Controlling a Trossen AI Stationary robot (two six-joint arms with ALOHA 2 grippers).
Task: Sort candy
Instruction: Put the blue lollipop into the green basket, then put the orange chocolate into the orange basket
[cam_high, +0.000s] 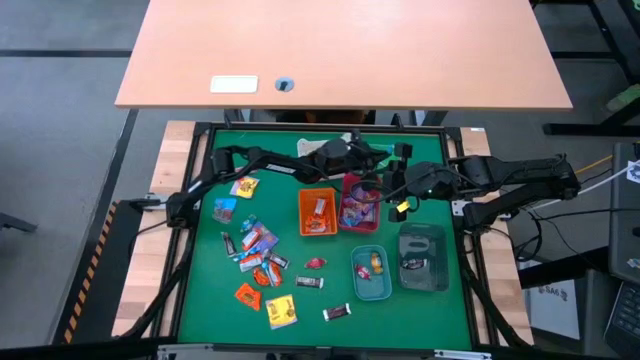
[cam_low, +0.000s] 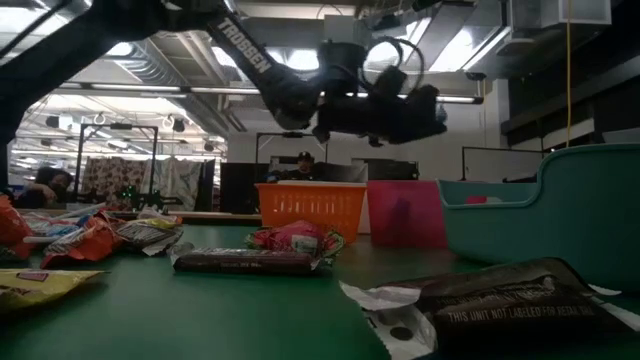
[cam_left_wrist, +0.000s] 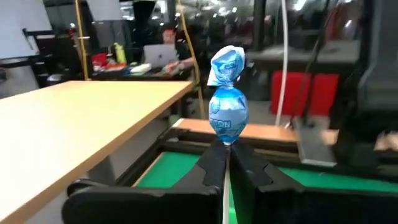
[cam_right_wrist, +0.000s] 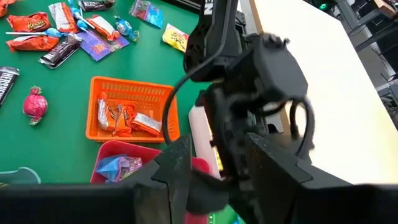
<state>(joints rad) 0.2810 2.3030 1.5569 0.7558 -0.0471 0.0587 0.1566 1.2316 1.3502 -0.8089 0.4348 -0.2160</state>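
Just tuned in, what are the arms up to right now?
Candy sorting is under way. The left gripper is shut on a blue wrapped sweet, held up near the red bin. The right gripper is beside that bin. The orange bin already holds candy, and many loose pieces remain on the green mat.

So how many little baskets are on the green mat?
5: an orange bin and a red bin together mid-mat; a teal bin and a clear bin nearer the right arm's side. The left arm mostly hides the fifth, a white one at the back.
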